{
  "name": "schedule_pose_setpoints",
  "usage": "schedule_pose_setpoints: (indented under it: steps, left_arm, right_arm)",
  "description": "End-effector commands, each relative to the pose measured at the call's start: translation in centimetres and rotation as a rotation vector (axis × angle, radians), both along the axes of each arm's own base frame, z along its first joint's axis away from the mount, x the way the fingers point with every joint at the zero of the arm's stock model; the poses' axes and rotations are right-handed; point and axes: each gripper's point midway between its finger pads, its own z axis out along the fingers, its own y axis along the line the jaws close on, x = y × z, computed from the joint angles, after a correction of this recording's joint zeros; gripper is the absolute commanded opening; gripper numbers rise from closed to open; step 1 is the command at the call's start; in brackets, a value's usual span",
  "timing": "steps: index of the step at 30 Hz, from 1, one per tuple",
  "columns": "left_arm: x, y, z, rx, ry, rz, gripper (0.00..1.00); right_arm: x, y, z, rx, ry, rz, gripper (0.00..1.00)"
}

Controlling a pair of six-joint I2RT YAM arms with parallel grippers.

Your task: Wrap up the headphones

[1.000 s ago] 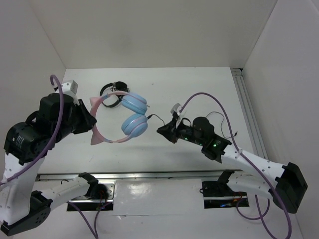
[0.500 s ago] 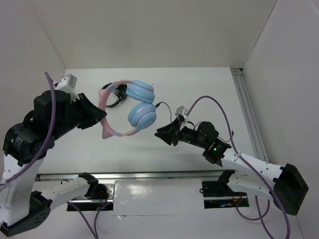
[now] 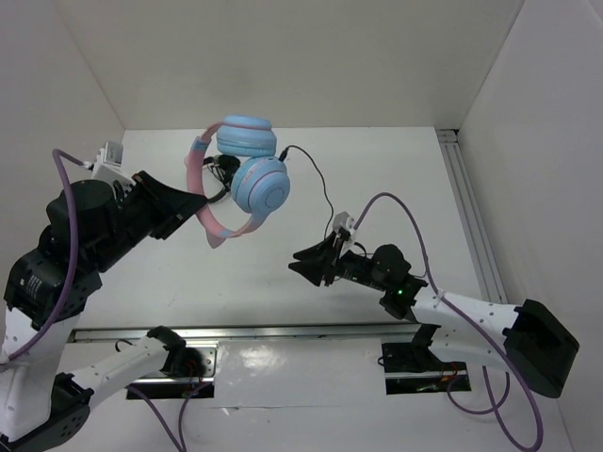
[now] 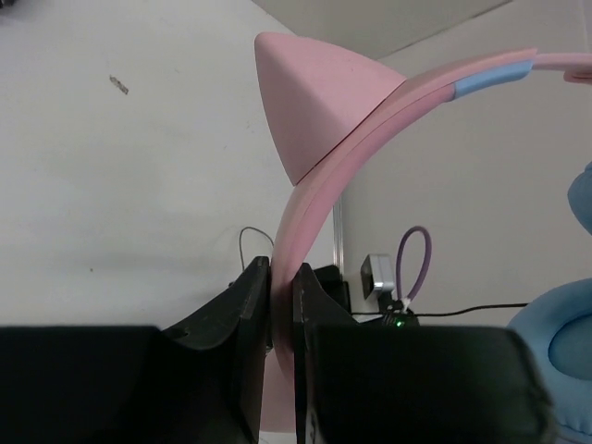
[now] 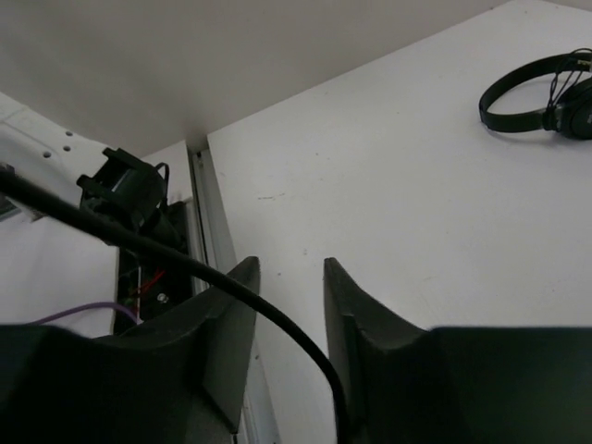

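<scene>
A white table [image 3: 405, 160] is enclosed on three sides by plain white walls: a back wall [image 3: 283, 56], a left wall [image 3: 42, 85] and a right wall [image 3: 546, 132]. A metal rail [image 3: 468, 212] is mounted along the table's right edge, at the foot of the right wall, and a second rail [image 3: 283, 331] is run across the near edge. Nearer than that, a glossy white panel [image 3: 301, 377] is seen, with light reflected in it. The table is evenly lit, and soft shadows are cast on it.
</scene>
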Motion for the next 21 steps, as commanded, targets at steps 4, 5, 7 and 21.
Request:
schedule_pose_setpoints:
  steps: [4, 5, 7, 21]
  left_arm:
    - [3.1, 0.0, 4.0, -0.168, -0.073, 0.128, 0.00]
    - [3.5, 0.1, 3.8, -0.169, -0.065, 0.147, 0.00]
    - [4.6, 0.3, 3.0, -0.166, -0.048, 0.191, 0.00]
    - [11.0, 6.6, -5.0, 0.140, 0.099, 0.687, 0.00]
  right_arm:
    - [1.3, 0.2, -0.5, 0.048, 0.007, -0.128, 0.00]
    - [1.4, 0.7, -1.7, 0.011, 0.047, -0.144, 0.00]
    - [2.8, 1.0, -1.8, -0.002, 0.078, -0.219, 0.00]
    - [3.5, 2.0, -8.6, -0.579, 0.295, -0.545, 0.00]
